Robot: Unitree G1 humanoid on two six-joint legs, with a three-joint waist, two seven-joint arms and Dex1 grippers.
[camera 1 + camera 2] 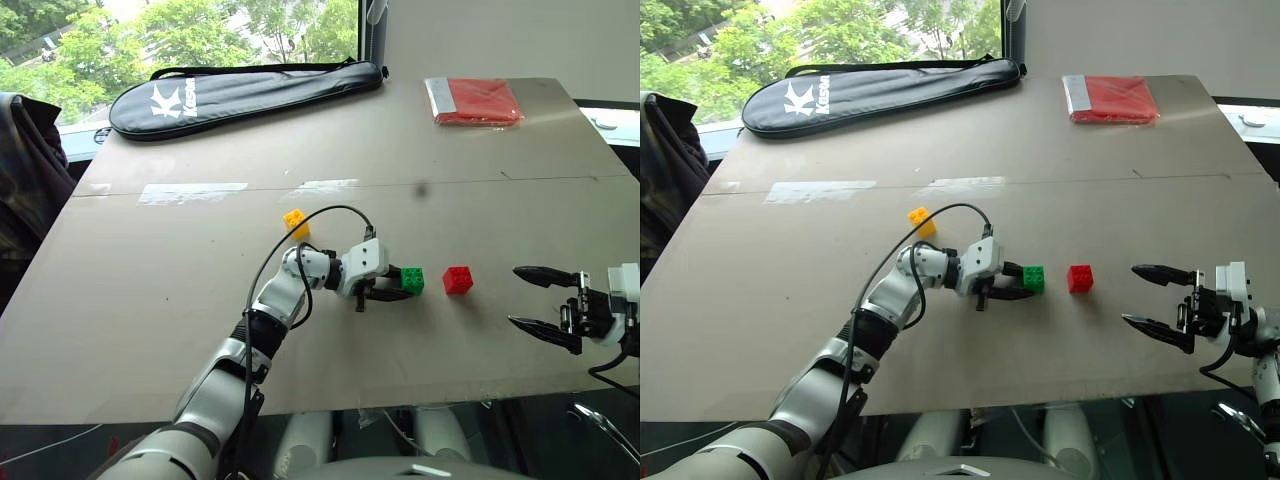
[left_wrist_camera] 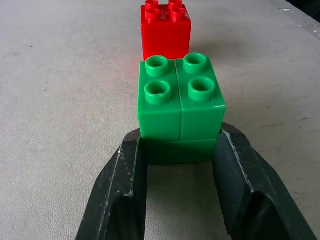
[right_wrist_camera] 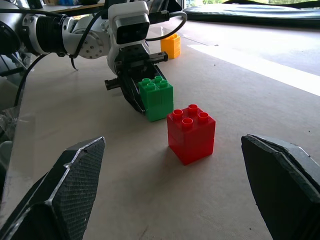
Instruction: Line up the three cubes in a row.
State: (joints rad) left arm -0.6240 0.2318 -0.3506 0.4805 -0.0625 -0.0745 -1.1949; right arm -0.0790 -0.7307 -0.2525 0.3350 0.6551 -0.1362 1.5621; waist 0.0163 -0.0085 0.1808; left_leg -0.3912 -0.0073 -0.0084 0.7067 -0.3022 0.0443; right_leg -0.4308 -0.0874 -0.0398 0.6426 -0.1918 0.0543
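Three cubes sit on the brown table: the yellow cube lies farther back, apart from the other two, while the green cube and the red cube stand near each other with a small gap between them, the red one to the right. The left gripper lies low on the table, its two black fingers pinched on the lower sides of the green cube. The right gripper hovers to the right of the red cube, jaws spread wide and holding nothing. A flat red packet and a black racket bag lie along the table's far edge.
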